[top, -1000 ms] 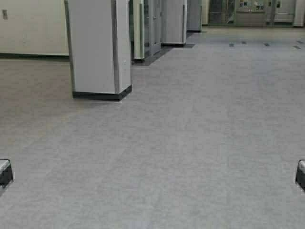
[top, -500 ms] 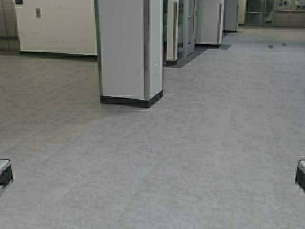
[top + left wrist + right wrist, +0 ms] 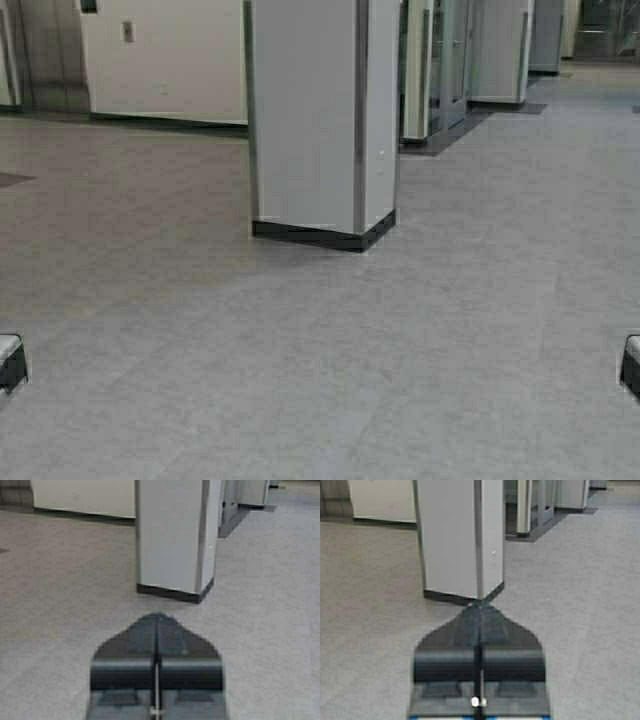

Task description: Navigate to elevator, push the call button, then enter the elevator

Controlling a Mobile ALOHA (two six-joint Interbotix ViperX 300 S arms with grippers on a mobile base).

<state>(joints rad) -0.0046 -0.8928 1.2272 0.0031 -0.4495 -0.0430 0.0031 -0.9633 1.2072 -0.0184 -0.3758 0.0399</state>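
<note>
Across the whole high view lay the grey floor [image 3: 420, 350], bare between the robot and the far wall. Far left, at the frame edge, stood a strip of steel panelling [image 3: 45, 55], prob. the elevator; only part showed, and whether the doors were shut could not be judged. Next in size was the white square pillar [image 3: 320, 110] w/ a dark base, standing near centre, ahead of the robot and between it and part of the white wall [image 3: 170, 60]. On that wall, just right of the steel strip, sat the call button [image 3: 127, 31], a small upright grey plate, well apart from both arms. A dark sign [image 3: 88, 5] hung above and left of it.

Left gripper [image 3: 156, 620] pointed fwd over the floor, fingers pressed together, gripping nothing. Right gripper [image 3: 480, 612] matched: fingers together, nothing held, aimed toward the pillar base.

Risks, judged from this layout:
1. Pillar strike. A straight run fwd would prob. meet the pillar corner; the base needs to bear left.
2. Overshoot left. Too wide a swing may bring the robot up at the doors, not at the plate.
3. Missed press. Plate is small; a skewed approach could land the gripper on bare wall.
</note>
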